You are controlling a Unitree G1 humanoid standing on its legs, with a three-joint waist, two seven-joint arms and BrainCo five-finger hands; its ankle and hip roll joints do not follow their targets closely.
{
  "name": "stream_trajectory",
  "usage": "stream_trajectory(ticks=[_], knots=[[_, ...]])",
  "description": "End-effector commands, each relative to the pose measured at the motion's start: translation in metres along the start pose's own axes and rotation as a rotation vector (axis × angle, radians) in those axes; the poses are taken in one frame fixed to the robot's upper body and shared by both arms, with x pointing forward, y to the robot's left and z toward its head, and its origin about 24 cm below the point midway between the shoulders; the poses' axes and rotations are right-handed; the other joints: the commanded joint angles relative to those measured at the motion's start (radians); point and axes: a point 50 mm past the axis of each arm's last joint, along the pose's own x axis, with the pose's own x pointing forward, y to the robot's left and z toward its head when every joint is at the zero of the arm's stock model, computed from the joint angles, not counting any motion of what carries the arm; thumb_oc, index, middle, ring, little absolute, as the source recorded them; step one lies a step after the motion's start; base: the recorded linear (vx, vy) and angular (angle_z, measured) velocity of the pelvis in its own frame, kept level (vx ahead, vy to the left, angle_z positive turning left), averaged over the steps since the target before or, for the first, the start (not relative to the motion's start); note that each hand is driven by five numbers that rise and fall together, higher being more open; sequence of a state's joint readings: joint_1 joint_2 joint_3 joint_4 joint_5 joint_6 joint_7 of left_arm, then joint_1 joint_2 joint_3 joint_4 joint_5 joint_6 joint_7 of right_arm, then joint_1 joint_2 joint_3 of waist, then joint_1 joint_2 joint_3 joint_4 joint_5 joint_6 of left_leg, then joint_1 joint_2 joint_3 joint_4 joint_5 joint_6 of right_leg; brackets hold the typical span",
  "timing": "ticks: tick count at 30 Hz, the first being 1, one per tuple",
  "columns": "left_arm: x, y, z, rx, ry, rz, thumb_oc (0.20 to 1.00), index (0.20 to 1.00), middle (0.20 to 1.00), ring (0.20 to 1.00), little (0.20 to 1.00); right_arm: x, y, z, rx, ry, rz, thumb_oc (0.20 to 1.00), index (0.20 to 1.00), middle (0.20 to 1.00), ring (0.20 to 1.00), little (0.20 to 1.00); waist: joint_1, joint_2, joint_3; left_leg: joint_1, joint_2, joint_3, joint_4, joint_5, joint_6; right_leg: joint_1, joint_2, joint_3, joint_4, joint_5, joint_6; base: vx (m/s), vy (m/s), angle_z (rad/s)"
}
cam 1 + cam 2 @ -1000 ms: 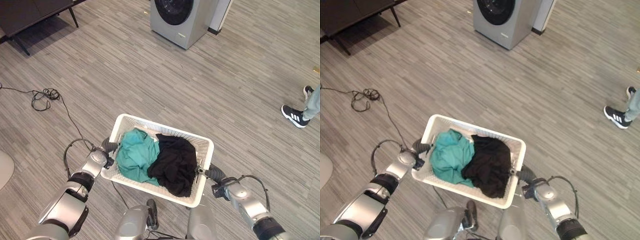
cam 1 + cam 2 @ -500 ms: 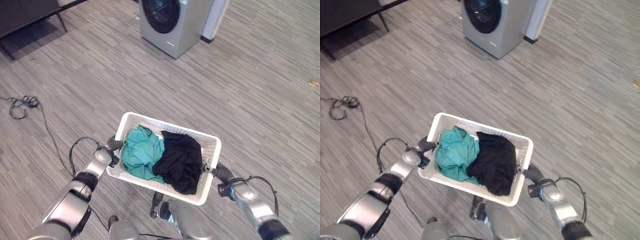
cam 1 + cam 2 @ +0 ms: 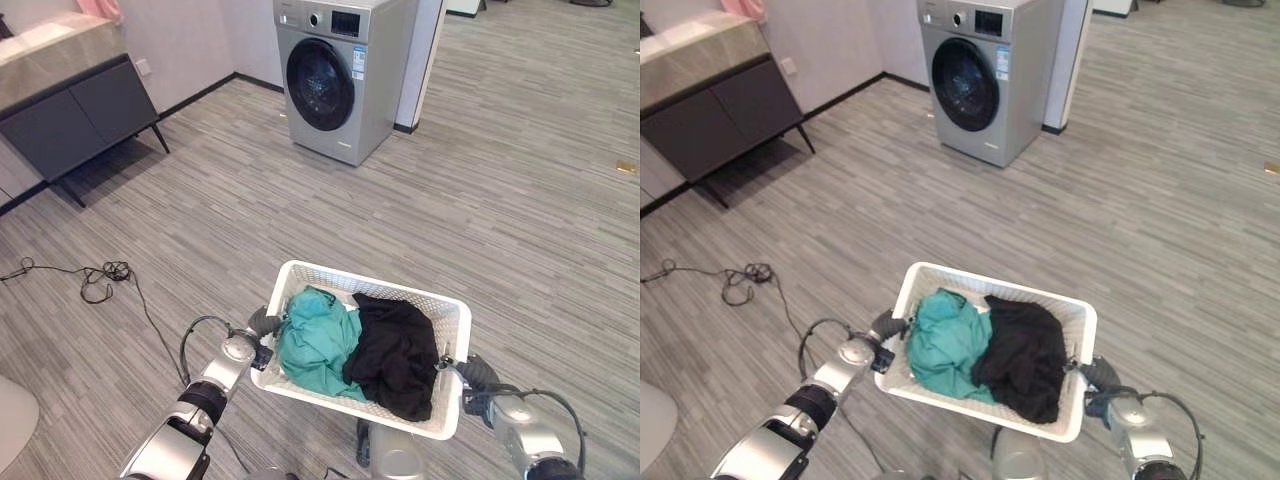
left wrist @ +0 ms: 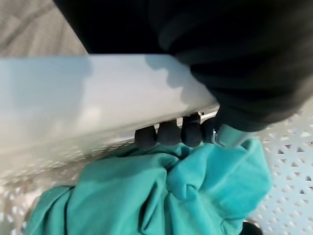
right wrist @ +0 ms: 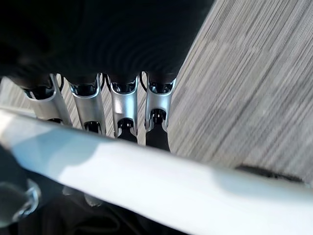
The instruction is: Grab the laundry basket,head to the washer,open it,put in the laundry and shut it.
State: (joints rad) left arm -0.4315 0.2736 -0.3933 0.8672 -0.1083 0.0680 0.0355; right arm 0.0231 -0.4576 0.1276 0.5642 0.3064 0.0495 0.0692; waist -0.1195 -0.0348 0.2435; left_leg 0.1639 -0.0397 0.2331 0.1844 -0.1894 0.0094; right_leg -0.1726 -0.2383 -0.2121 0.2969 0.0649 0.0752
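Under the rim of the basket (image 3: pixel 452 318), the fingers (image 5: pixel 121 110) of the right hand (image 3: pixel 478 376) are curled, and the rim is held by them. At the other short side, the dark fingertips (image 4: pixel 168 133) of the left hand (image 3: pixel 263 323) are hooked under the rim. Inside the basket, a teal cloth (image 3: pixel 315 340) and a black cloth (image 3: pixel 397 352) are laid side by side. Far ahead on the floor, the washer (image 3: pixel 335 75) is seen with its door closed.
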Motion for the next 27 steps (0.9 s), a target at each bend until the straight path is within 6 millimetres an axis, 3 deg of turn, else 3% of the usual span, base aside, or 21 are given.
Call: stream_trajectory(ticks=[1,2,5,14,15,19,24,25,27], knots=[[-0.003,0.039,0.015,0.021,-0.087,0.126,0.200,0.200,0.200,0.200,0.200,-0.005,-0.013,-0.003,0.007,-0.012,-0.025,0.200,0.200,0.200,0.200,0.200,-0.011,-0.030,-0.015,-0.042,0.006,-0.045,0.049,-0.102,0.057,-0.057,-0.054,0.228,-0.197,0.237,0.171,-0.13,0.082,0.25],[-0.003,0.040,0.013,0.023,-0.076,0.130,0.200,0.200,0.200,0.200,0.200,-0.005,-0.012,-0.005,0.005,-0.006,-0.020,0.200,0.200,0.200,0.200,0.200,-0.005,-0.027,-0.015,-0.036,0.011,-0.036,0.040,-0.099,0.059,-0.059,-0.049,0.198,-0.189,0.217,0.164,-0.13,0.067,0.20],[-0.003,0.038,0.010,0.039,-0.057,0.122,0.200,0.200,0.200,0.200,0.200,-0.002,-0.012,-0.009,-0.007,0.030,-0.017,0.200,0.200,0.200,0.200,0.200,0.026,-0.011,-0.020,-0.030,0.031,-0.007,-0.013,-0.062,0.056,-0.057,-0.038,0.010,-0.097,0.116,0.130,-0.13,0.041,-0.12],[0.000,0.038,0.012,0.071,-0.037,0.105,0.200,0.200,0.200,0.200,0.200,0.001,-0.010,-0.015,0.038,0.084,0.036,0.200,0.200,0.200,0.200,0.200,0.035,-0.025,-0.044,-0.022,0.038,-0.004,-0.020,-0.049,0.041,-0.043,-0.013,0.010,-0.124,0.124,0.124,0.02,-0.066,-0.16],[0.005,0.034,-0.003,0.147,0.086,0.057,0.200,0.200,0.200,0.200,0.200,0.005,-0.011,-0.020,0.152,0.128,0.047,0.200,0.200,0.200,0.200,0.200,0.051,-0.032,-0.104,0.015,0.061,-0.001,-0.064,-0.034,0.018,0.019,0.025,0.023,-0.212,0.121,0.121,0.17,-0.250,0.07],[0.009,0.037,0.011,0.322,0.092,0.025,0.200,0.200,0.200,0.200,0.200,0.006,-0.013,-0.027,0.122,0.184,0.083,0.200,0.200,0.200,0.200,0.200,0.055,-0.034,-0.115,0.022,0.062,-0.005,-0.086,-0.019,0.010,0.033,0.033,0.018,-0.240,0.119,0.118,0.07,-0.116,-0.02],[0.011,0.036,0.015,0.378,0.101,-0.006,0.200,0.200,0.200,0.200,0.200,0.007,-0.015,-0.026,0.091,0.205,0.089,0.200,0.200,0.200,0.200,0.200,0.057,-0.034,-0.116,0.025,0.061,-0.009,-0.097,-0.013,0.007,0.038,0.035,0.015,-0.247,0.120,0.118,0.01,-0.035,-0.04],[0.017,0.044,0.042,0.495,0.092,-0.027,0.200,0.200,0.200,0.200,0.200,0.017,-0.032,0.004,-0.097,0.201,0.130,0.200,0.200,0.200,0.200,0.200,0.064,-0.028,-0.111,0.028,0.070,-0.008,-0.143,0.014,-0.009,0.038,0.040,-0.003,-0.276,0.125,0.121,0.02,-0.148,-0.01],[0.018,0.050,0.047,0.541,0.098,-0.033,0.200,0.200,0.200,0.200,0.200,0.021,-0.038,0.022,-0.167,0.178,0.139,0.200,0.200,0.200,0.200,0.200,0.064,-0.031,-0.108,0.026,0.070,-0.003,-0.148,0.021,-0.013,0.034,0.040,-0.006,-0.282,0.126,0.121,0.01,-0.094,0.03]])
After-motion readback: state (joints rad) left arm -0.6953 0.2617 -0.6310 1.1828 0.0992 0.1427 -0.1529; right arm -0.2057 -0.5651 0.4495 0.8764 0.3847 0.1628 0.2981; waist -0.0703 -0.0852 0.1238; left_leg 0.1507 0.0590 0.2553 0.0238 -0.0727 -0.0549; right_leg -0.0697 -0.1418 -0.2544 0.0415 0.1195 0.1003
